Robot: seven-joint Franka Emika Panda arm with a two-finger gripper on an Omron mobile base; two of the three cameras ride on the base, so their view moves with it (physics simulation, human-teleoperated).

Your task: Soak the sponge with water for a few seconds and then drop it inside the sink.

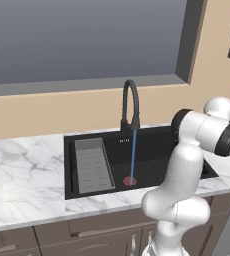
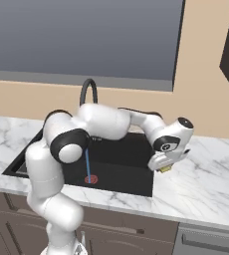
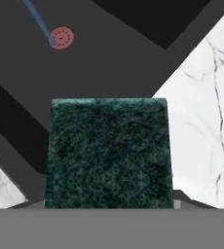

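Note:
My gripper (image 2: 162, 165) hangs over the right rim of the black sink (image 2: 121, 167), shut on the sponge (image 2: 165, 169), whose yellow edge pokes out below the hand. In the hand view the sponge's dark green face (image 3: 109, 153) covers the fingertips. The water (image 1: 133, 155) falls as a thin blue stream from the black arched faucet (image 1: 130, 102) onto the red drain (image 1: 130, 181). Stream (image 3: 36, 17) and drain (image 3: 62, 37) lie well ahead of the sponge, to its left in the basin. The sponge is apart from the water.
A grey ribbed tray (image 1: 93, 166) fills the basin's left side. White marble counter (image 2: 206, 174) stretches on both sides of the sink. A window sill (image 1: 87, 85) runs behind the faucet, and dark cabinet fronts (image 1: 87, 235) sit below the counter edge.

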